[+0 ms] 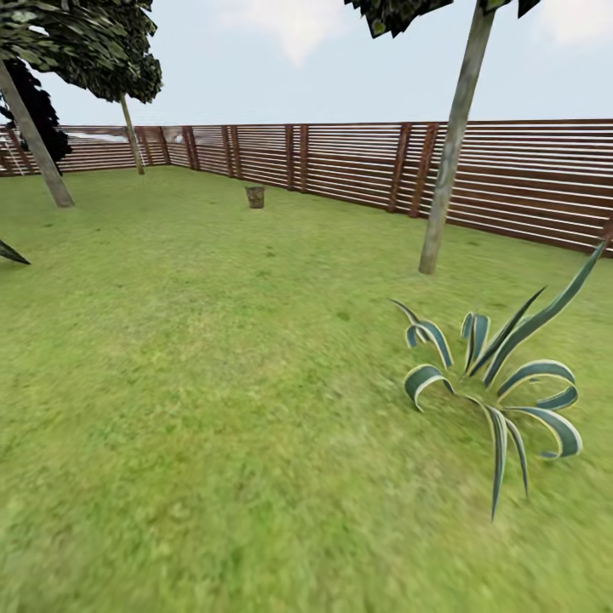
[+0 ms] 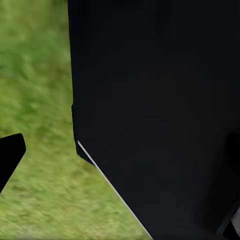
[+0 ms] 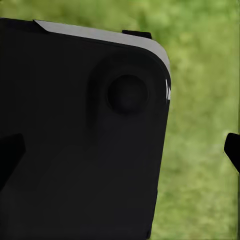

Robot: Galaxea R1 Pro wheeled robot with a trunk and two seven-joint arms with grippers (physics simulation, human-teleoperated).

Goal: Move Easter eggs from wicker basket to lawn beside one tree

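Head camera facing forward across the lawn (image 1: 213, 383) toward a slatted fence (image 1: 511, 179), 2 wrist cameras close against black robot body (image 2: 160, 115), blurred grass shared

- The wicker basket (image 1: 254, 197) stands far off on the lawn (image 1: 213, 409) near the fence (image 1: 511, 183), too small to show its weave or contents.
- The tree (image 1: 451, 145) loses its crown at the head view's top edge.
- A striped-leaf plant (image 1: 502, 383) has one blade cut at the right edge.
- In both wrist views a dark robot body panel (image 2: 160, 115) hides much of the blurred grass; gripper fingertips (image 3: 232, 147) are cropped at the edges.
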